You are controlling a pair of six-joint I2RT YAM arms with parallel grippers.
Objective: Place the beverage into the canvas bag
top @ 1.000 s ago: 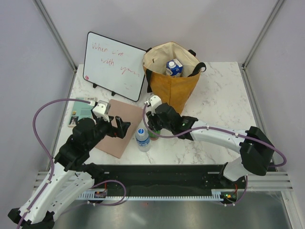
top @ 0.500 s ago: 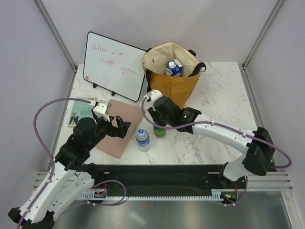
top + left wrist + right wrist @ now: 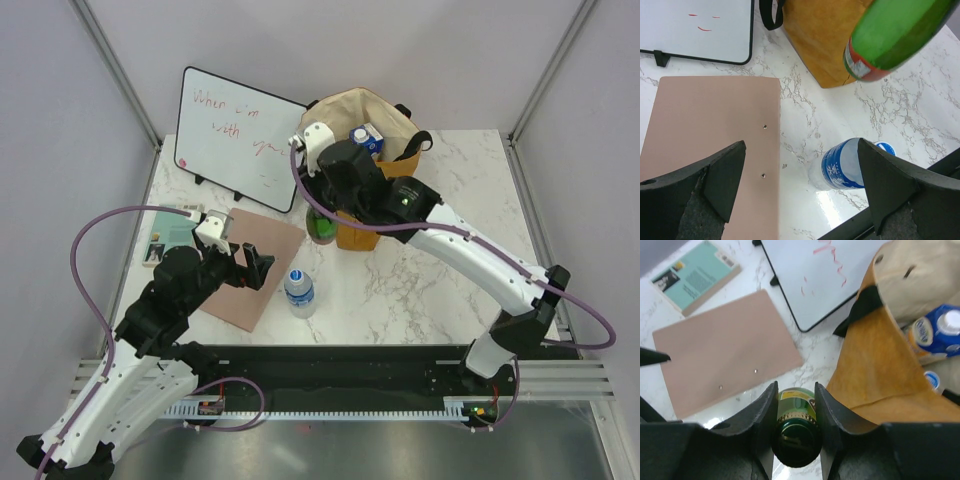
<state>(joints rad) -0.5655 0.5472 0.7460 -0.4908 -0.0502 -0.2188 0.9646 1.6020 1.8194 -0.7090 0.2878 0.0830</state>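
Tabletop: white marble
Whiteboard: red handwriting, "When I'm with you"
Canvas bag: upright beside the whiteboard, mouth open, blue carton inside
Right arm: stretched high to the bag's front left side
Left pincer: spread wide, empty, over a pink board
Right pincer: clamped on the green bottle, clear of the tabletop, outside the bag
Water bottle: blue label, unreadable
Bottle's red-white label: left wrist view only

white marble-patterned table between pale grey walls, metal corner posts, even light
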